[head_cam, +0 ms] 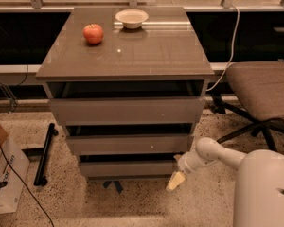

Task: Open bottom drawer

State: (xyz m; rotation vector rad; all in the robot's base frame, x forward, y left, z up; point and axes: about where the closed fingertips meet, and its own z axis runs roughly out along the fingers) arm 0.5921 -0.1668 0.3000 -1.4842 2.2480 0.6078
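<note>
The bottom drawer [128, 167] is the lowest grey-brown front of the cabinet [128, 51], low near the floor, with a dark gap above it. My gripper [176, 178] is at the drawer's right end, just in front of its lower right corner, with a pale fingertip [174, 181] pointing down toward the floor. The white arm [217, 152] reaches in from the lower right.
Two larger drawer fronts [128, 110] sit above. A red apple [93, 33] and a white bowl [131, 18] rest on the cabinet top. An office chair [262, 91] stands at right. A cardboard box [2, 174] and a black bar [43, 152] lie on the floor at left.
</note>
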